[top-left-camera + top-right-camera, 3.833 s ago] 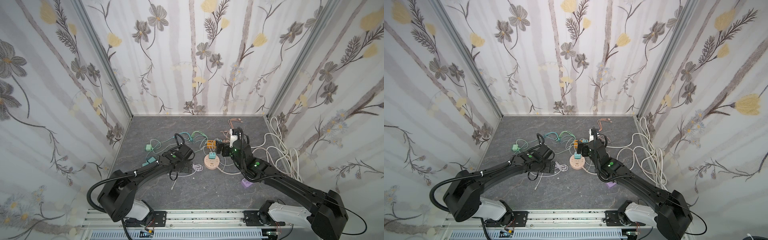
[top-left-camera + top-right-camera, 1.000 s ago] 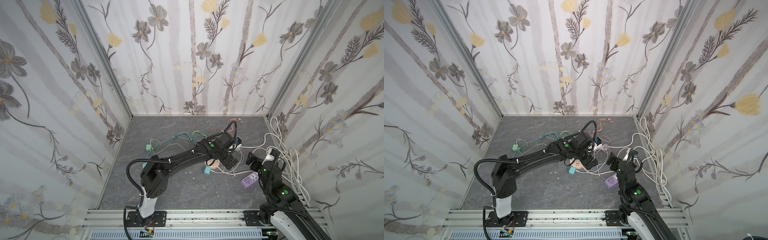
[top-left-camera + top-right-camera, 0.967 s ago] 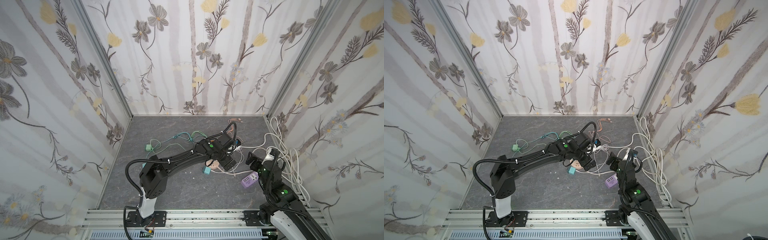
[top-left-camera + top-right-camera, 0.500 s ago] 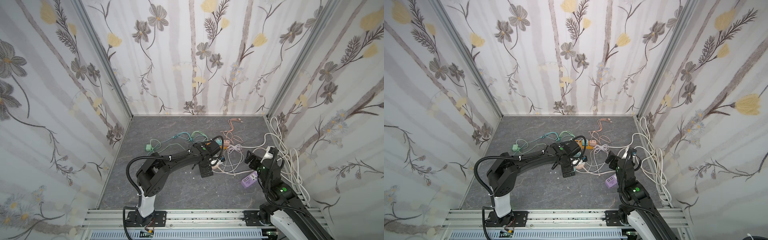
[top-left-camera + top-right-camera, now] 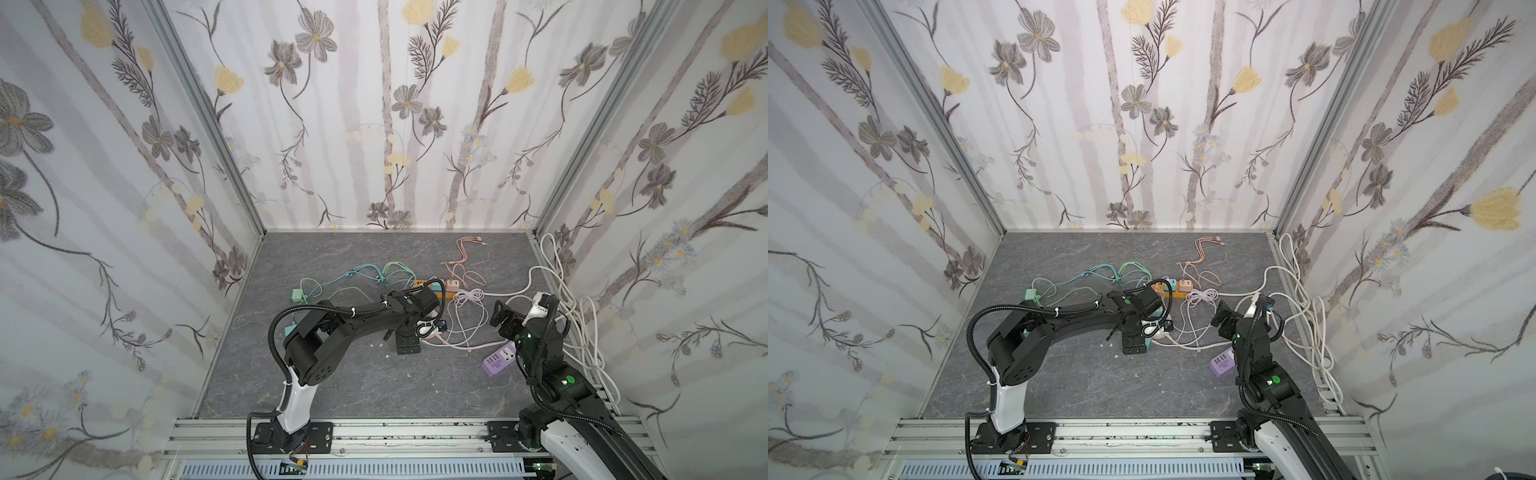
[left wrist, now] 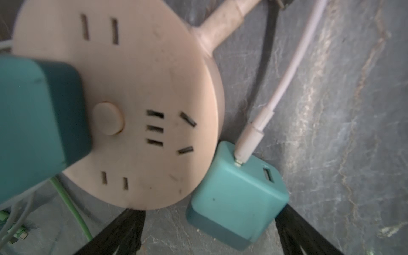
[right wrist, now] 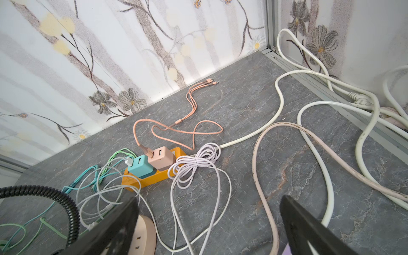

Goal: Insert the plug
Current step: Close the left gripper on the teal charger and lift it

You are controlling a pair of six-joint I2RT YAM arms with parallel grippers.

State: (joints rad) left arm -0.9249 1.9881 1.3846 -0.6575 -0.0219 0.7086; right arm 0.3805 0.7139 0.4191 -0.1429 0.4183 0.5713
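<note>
Teal cube charger (image 6: pixel 234 194) lies between your left gripper's (image 6: pixel 209 216) widely spread jaws, nearer one of them, resting against the rim of the round pink power strip (image 6: pixel 141 77), a white cable (image 6: pixel 284 84) plugged into the charger. Your right gripper (image 7: pixel 208 198) hangs wide open, holding nothing, with the orange power strip (image 7: pixel 159 175) ahead of it.

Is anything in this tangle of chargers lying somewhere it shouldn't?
Yes. The light teal charger cube lies tipped on the table, leaning against the rim of the round pink socket hub rather than plugged into it, with its pale cable attached. The hub's nearest slots stand empty.
</note>
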